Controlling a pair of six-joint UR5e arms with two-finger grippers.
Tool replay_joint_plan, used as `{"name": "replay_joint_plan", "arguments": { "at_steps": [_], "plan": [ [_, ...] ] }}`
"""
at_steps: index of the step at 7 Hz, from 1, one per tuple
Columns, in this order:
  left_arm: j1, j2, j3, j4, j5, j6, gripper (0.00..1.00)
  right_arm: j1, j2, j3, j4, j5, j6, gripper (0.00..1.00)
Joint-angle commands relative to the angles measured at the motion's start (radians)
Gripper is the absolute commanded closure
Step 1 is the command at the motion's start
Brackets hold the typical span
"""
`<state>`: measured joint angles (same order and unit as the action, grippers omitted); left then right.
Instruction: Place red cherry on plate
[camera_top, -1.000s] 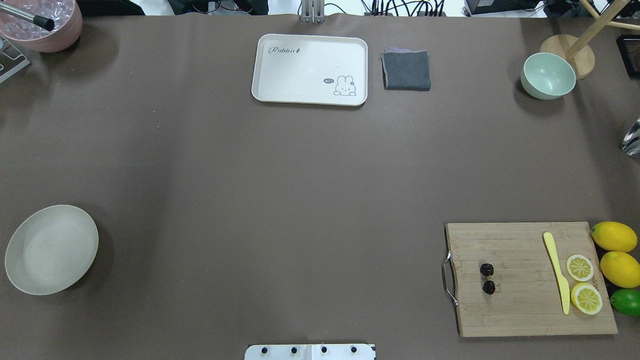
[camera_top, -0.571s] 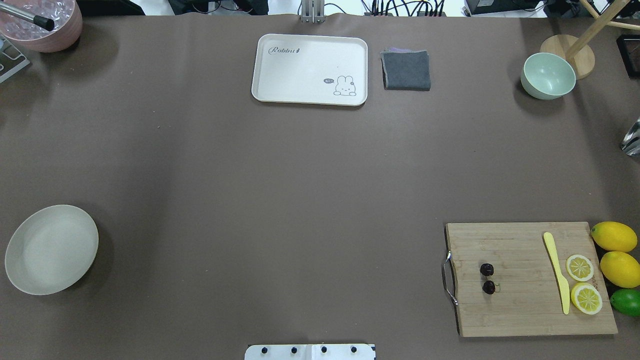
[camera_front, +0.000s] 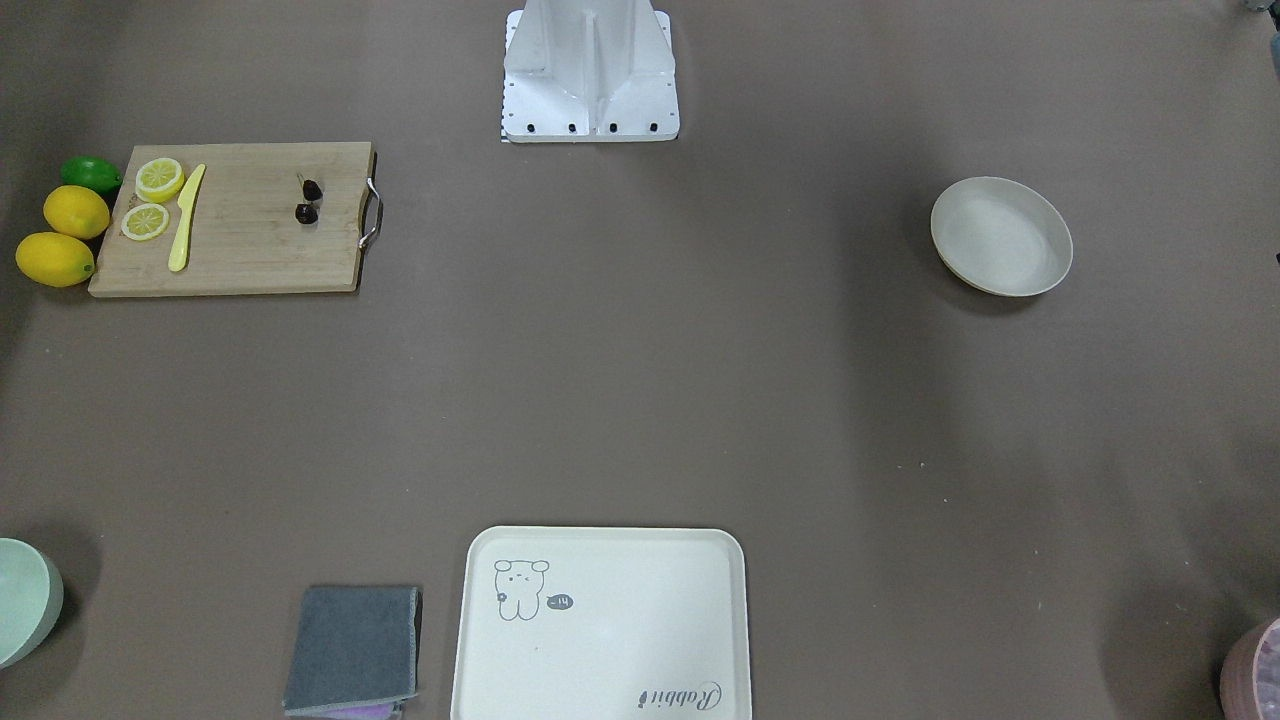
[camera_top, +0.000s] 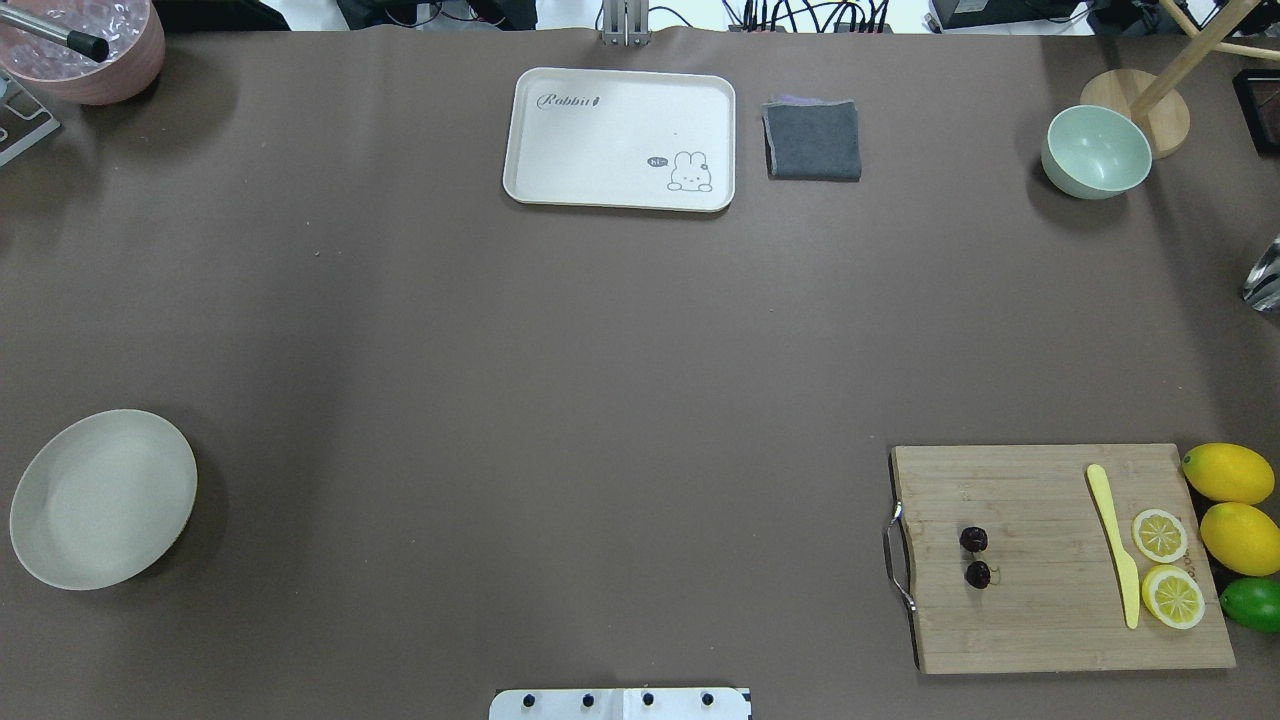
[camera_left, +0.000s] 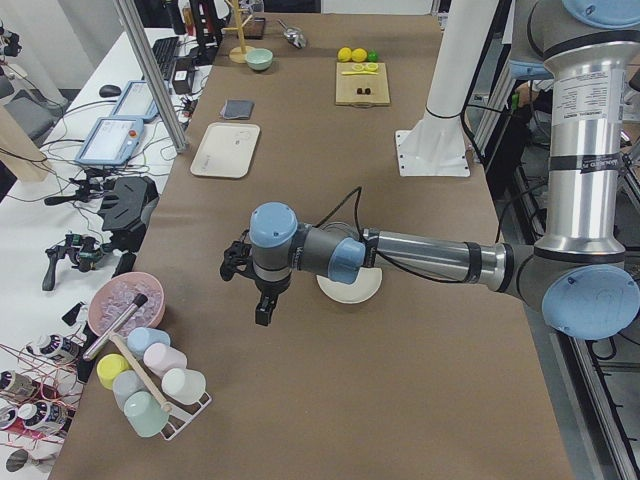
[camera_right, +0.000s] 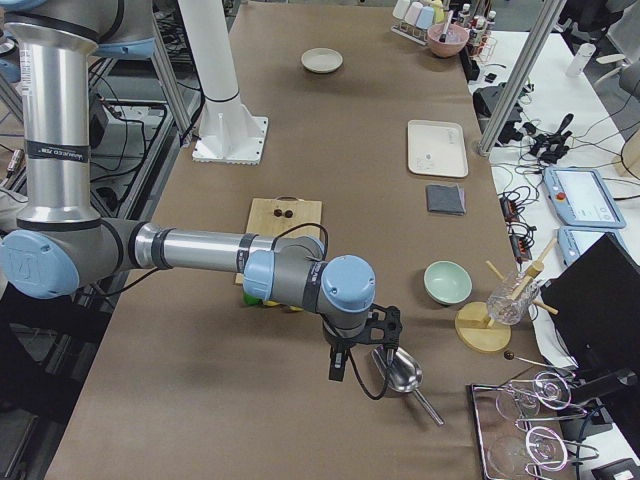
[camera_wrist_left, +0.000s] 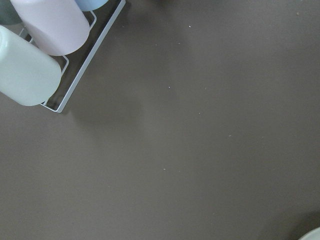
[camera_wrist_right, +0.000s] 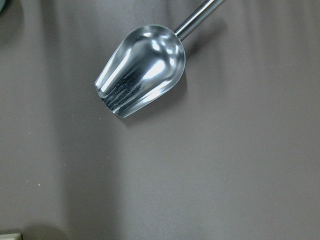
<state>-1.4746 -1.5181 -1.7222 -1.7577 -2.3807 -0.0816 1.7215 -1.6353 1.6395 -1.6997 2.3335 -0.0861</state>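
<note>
Two joined fruits, the red cherry (camera_top: 977, 574), are likely handling light and slippery; pinch one fruit; left gripper (camera_left: 263, 312) and right gripper (camera_right: 337, 368) open.

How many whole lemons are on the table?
2. Both lie beside the cutting board, at the end away from its handle: one lemon by the far corner, the other lemon nearer the robot, next to the lime. None looks hidden.

The overhead camera looks forward and down on the desk (camera_top: 600, 350); the front camera faces it from across, steeply down. Both share the cutting board (camera_top: 1040, 620), plate (camera_top: 100, 500) and tray (camera_top: 600, 150). 2 end cameras look along the desk. 2 wrist cameras look down, close.
</note>
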Motion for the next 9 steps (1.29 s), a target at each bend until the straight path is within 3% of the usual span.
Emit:
{"name": "replay_joint_plan", "arguments": {
  "at_steps": [1, 4, 6, 8, 9],
  "plan": [
    [0.113, 0.031, 0.012, -0.125, -0.132, -0.159, 0.02, 0.001, -0.009, 0.005, 0.000, -0.002, -0.007, 0.00],
    [0.308, 0.125, 0.123, -0.602, -0.049, -0.431, 0.02, 0.001, -0.011, 0.011, 0.000, 0.000, 0.002, 0.00],
    [0.437, 0.148, 0.174, -0.706, -0.048, -0.457, 0.02, 0.001, -0.011, 0.013, 0.000, 0.000, 0.000, 0.00],
    [0.474, 0.161, 0.231, -0.791, -0.048, -0.455, 0.07, 0.001, -0.011, 0.014, 0.000, 0.000, 0.000, 0.00],
    [0.474, 0.161, 0.260, -0.833, -0.048, -0.451, 0.22, 0.001, -0.011, 0.014, 0.000, 0.000, 0.000, 0.00]
  ]
}}
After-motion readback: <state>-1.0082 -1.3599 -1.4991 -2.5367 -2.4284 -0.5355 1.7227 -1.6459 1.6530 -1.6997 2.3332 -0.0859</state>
